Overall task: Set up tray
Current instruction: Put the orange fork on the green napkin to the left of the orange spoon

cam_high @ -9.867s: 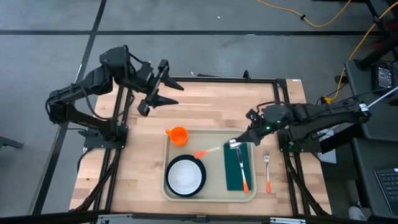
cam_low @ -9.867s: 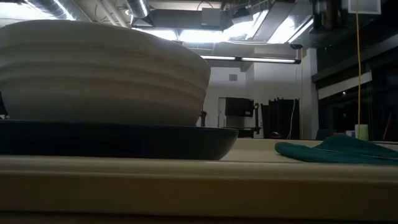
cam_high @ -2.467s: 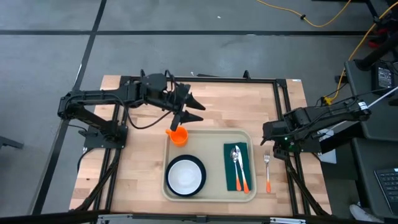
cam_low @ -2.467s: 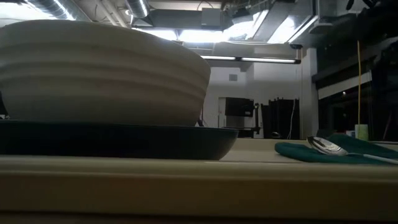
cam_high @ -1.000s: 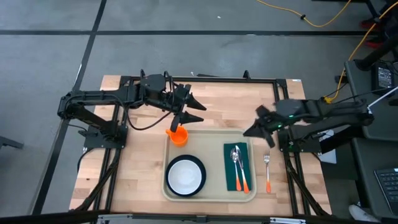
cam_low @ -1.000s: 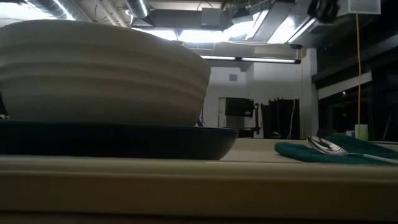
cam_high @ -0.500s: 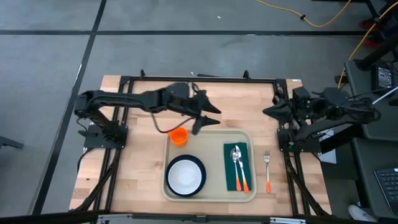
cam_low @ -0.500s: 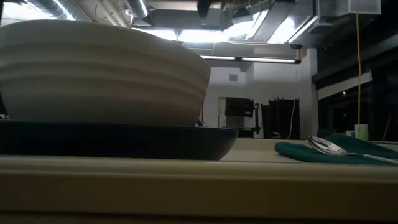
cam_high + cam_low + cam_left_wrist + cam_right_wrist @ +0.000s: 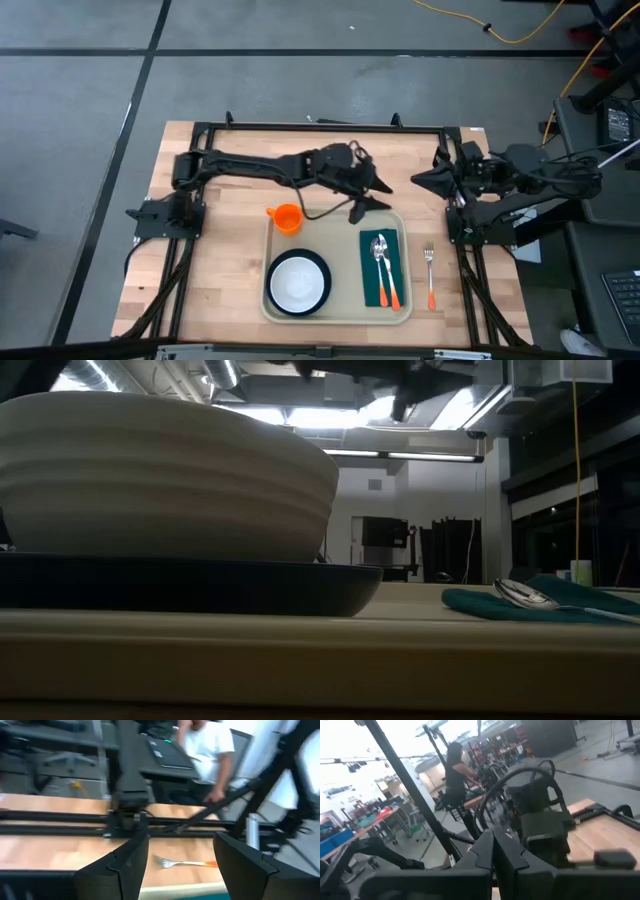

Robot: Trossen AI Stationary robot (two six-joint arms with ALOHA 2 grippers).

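The tray [image 9: 338,300] lies at the desk's [image 9: 220,270] near middle, long axis running left to right. It holds a white bowl [image 9: 297,283] on a dark plate [image 9: 323,277] at left and a teal napkin [image 9: 372,290] with spoon [image 9: 379,252] at right. An orange cup [image 9: 287,217] stands just inside its far-left corner; a fork [image 9: 430,273] lies beside its right rim. Over the far rim, the left gripper [image 9: 374,196] hangs half open and empty. The right gripper [image 9: 424,179] is closed, empty, farther right.

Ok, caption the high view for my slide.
Left gripper open above the tray's far edge, right gripper shut at the table's side; fork off the tray.
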